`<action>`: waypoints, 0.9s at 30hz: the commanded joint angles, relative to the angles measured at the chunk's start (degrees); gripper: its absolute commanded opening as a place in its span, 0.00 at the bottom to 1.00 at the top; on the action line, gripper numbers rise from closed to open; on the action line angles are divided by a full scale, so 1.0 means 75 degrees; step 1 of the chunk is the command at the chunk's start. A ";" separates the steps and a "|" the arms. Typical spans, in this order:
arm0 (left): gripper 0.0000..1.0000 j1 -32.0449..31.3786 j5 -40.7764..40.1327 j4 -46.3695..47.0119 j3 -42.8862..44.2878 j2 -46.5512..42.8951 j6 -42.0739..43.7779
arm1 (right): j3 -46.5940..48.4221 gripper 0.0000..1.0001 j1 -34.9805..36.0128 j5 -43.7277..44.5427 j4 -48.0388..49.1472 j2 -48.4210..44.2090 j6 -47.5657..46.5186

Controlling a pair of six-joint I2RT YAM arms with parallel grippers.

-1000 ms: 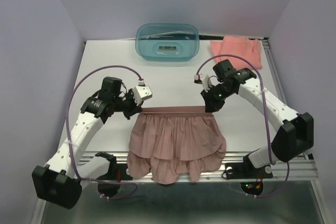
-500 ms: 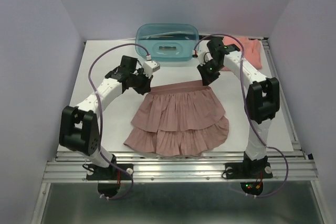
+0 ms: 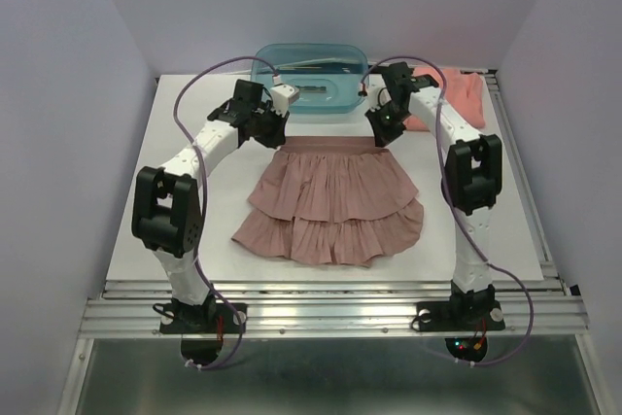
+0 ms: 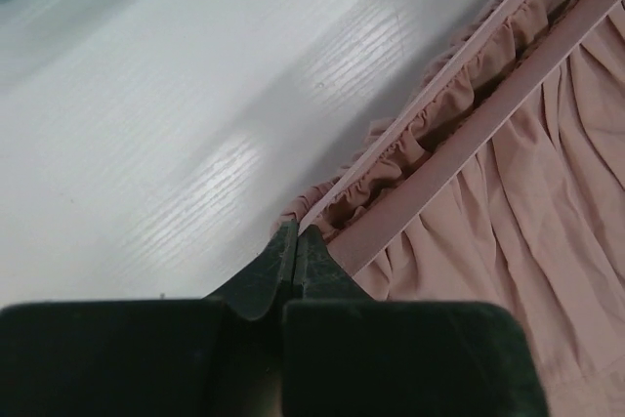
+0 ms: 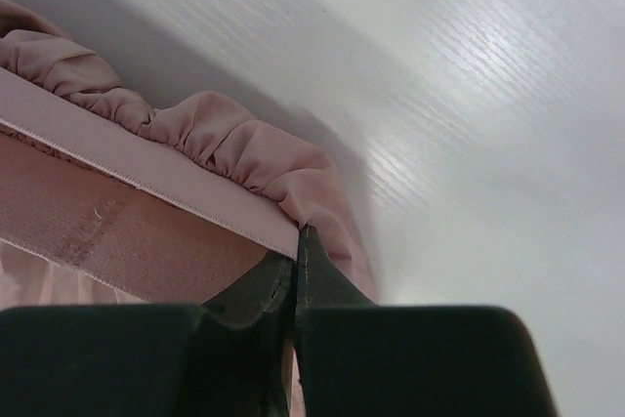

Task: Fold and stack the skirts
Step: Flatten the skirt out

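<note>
From above, the mauve skirt [image 3: 330, 206] lies spread in the middle of the table [image 3: 194, 172]. Its waistband faces the far edge, just short of the teal tub [image 3: 309, 75], and the coral skirt [image 3: 457, 94] sits in the far right corner.

Left wrist: the left gripper [image 4: 296, 241] is pinched tight on the waistband's left corner.

Right wrist: the right gripper [image 5: 296, 246] is clamped closed on the right corner, with cloth bunched beside it.

You face a white table [image 3: 510, 240] boxed in by plain pale-lavender walls [image 3: 68, 94] on its left, far and right edges. A metal rail frame [image 3: 330, 313] lines the near edge. The light is soft and even.
</note>
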 commanded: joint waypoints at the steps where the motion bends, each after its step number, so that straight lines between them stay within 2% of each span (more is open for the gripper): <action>1: 0.00 0.0194 -0.0450 -0.0170 0.0617 -0.0433 0.0121 | 0.0287 0.01 -0.0245 0.0693 0.0344 -0.0936 -0.0138; 3: 0.00 0.0241 -0.0872 0.0122 0.0804 -0.0702 0.0028 | 0.0533 0.01 -0.0385 0.0975 0.0579 -0.1112 -0.0067; 7: 0.00 0.0428 -0.1598 0.1106 0.1341 -0.1253 -0.0125 | 0.2274 0.01 -0.0574 0.1210 0.0615 -0.1148 0.0026; 10: 0.00 0.0487 -0.1798 0.0991 0.1963 -0.1289 0.0120 | 0.2830 0.01 -0.0574 0.1176 0.0580 -0.1415 -0.0056; 13: 0.00 0.0534 -0.1521 0.0955 0.1861 -0.2046 0.0448 | 0.2003 0.01 -0.0574 0.0685 0.0755 -0.2434 -0.0243; 14: 0.00 0.0534 -0.1367 0.1048 0.1256 -0.2352 0.0566 | 0.1535 0.01 -0.0574 0.0533 0.0976 -0.2796 -0.0324; 15: 0.00 0.0534 -0.1145 0.1119 0.0879 -0.2657 0.0706 | 0.0359 0.01 -0.0574 0.0160 0.1106 -0.3218 -0.0627; 16: 0.00 0.0534 -0.0725 0.1154 0.0446 -0.3298 0.0963 | -0.0303 0.01 -0.0574 -0.0018 0.1235 -0.4092 -0.0792; 17: 0.00 0.0522 -0.0512 0.1155 -0.0382 -0.3629 0.1128 | -0.0959 0.03 -0.0574 -0.0194 0.1398 -0.4507 -0.1003; 18: 0.01 0.0522 -0.0290 0.1062 -0.0785 -0.3923 0.1303 | -0.2160 0.07 -0.0574 -0.0393 0.1377 -0.4894 -0.1515; 19: 0.07 0.0499 -0.0055 0.0922 -0.1241 -0.4239 0.1491 | -0.2729 0.25 -0.0411 -0.0580 0.1307 -0.5246 -0.1822; 20: 0.30 0.0452 0.0585 0.0433 -0.2104 -0.4799 0.2247 | -0.3280 0.45 -0.0340 -0.0617 0.1097 -0.5911 -0.2208; 21: 0.46 0.0359 0.0800 0.0092 -0.2554 -0.5095 0.2741 | -0.3843 0.65 -0.0246 -0.0629 0.0944 -0.6242 -0.3036; 22: 0.66 0.0219 0.0884 -0.0167 -0.3034 -0.5782 0.3129 | -0.4974 0.90 -0.0246 -0.0467 0.0862 -0.6593 -0.3380; 23: 0.85 0.0055 0.0884 -0.0738 -0.3921 -0.6183 0.3551 | -0.5507 1.00 -0.0176 -0.0337 0.0803 -0.6957 -0.3720; 24: 0.99 -0.0318 0.0838 -0.1022 -0.4301 -0.6570 0.4425 | -0.5988 1.00 -0.0175 -0.0081 0.0779 -0.7656 -0.4280; 25: 0.99 -0.0496 0.0745 -0.1187 -0.4664 -0.7027 0.4643 | -0.6782 1.00 -0.0175 0.0049 0.0767 -0.8011 -0.4483; 27: 0.99 -0.0952 0.0463 -0.1609 -0.5322 -0.8188 0.5029 | -0.7198 1.00 -0.0175 0.0156 0.0604 -0.8668 -0.4800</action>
